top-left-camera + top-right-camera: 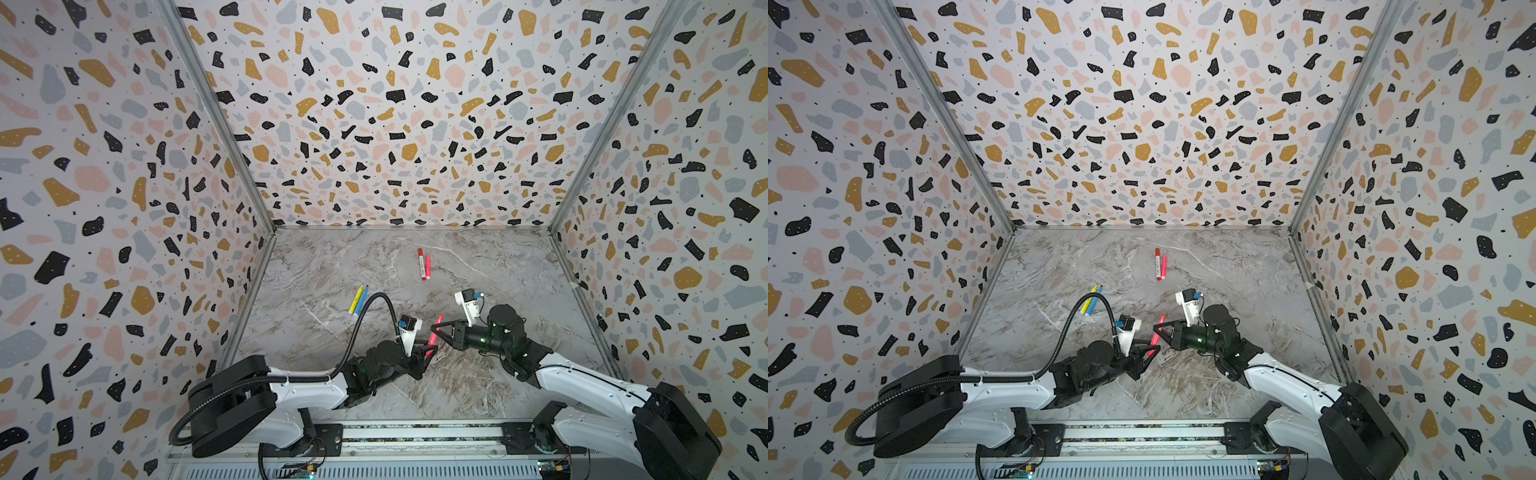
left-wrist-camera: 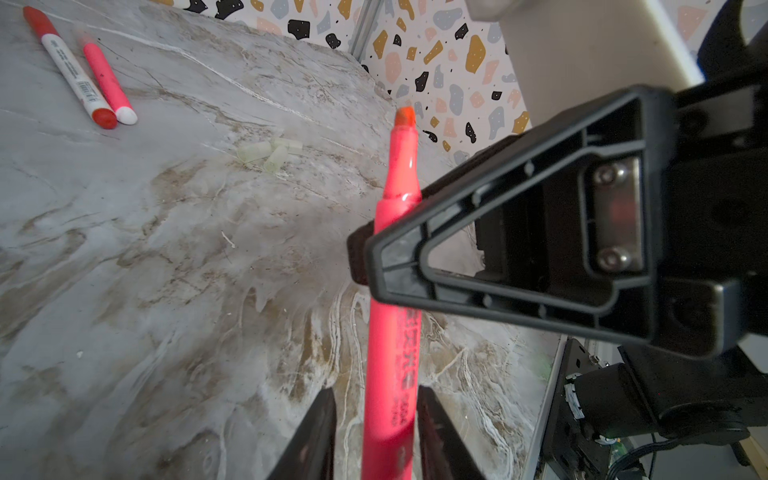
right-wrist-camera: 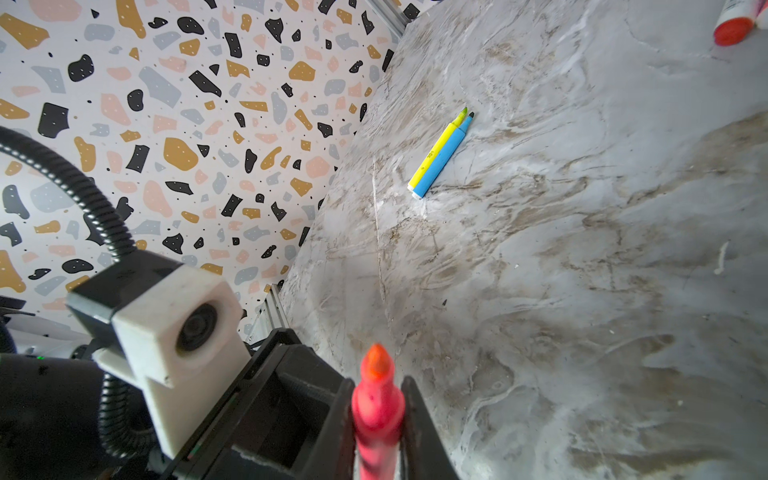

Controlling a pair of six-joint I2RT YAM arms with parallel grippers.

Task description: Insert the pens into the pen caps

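A pink-red pen hangs tilted above the marble table between both arms, its orange tip bare. My right gripper is shut on it just behind the tip. My left gripper straddles the pen's rear body, jaws open with thin gaps either side. On the table lies a small cluster of pale translucent pen caps, out of both grippers' reach. Farther back, a white pen with red ends lies beside a pink pen. A yellow pen and a blue pen lie together at left.
Terrazzo-patterned walls with metal corner posts close in the table on three sides. The left arm's black cable hose arches over the table. A metal rail runs along the front edge.
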